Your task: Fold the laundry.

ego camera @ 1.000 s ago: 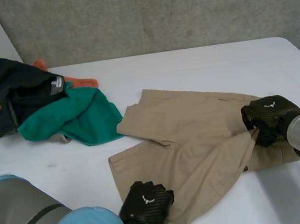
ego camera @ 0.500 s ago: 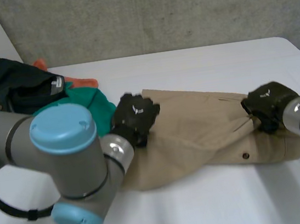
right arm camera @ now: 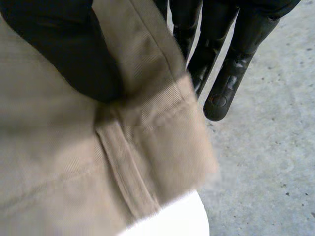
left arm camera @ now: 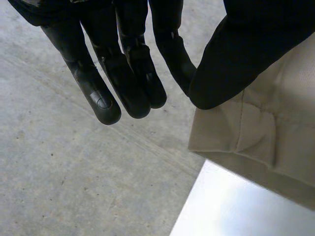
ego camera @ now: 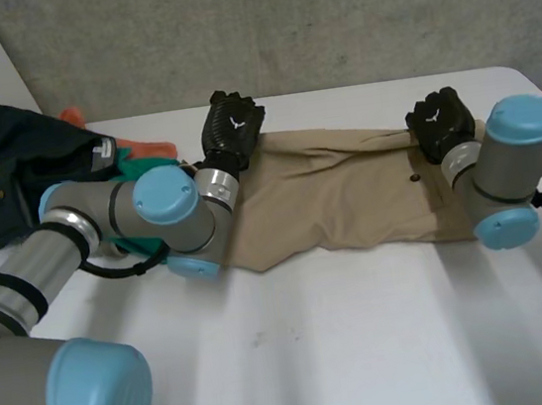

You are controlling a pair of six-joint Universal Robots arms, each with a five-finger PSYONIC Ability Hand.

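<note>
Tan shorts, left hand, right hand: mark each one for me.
tan shorts (ego camera: 340,198), head view, middle of the folded cloth.
left hand (ego camera: 232,128), head view, back of the hand.
right hand (ego camera: 440,120), head view, back of the hand.

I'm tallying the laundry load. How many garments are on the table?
4. The tan shorts lie stretched across the middle of the table; at its far left corner sits a pile: a black garment, a green garment and an orange garment. More may be hidden there.

Left arm (ego camera: 166,201): stretched forward, elbow bent.
Left hand (ego camera: 231,128): fingers straight, thumb pinching the tan cloth (ego camera: 340,193) at a far corner.
Right arm (ego camera: 513,146): reaching forward.
Right hand (ego camera: 441,123): thumb over the cloth's far edge, fingers behind, pinching.
</note>
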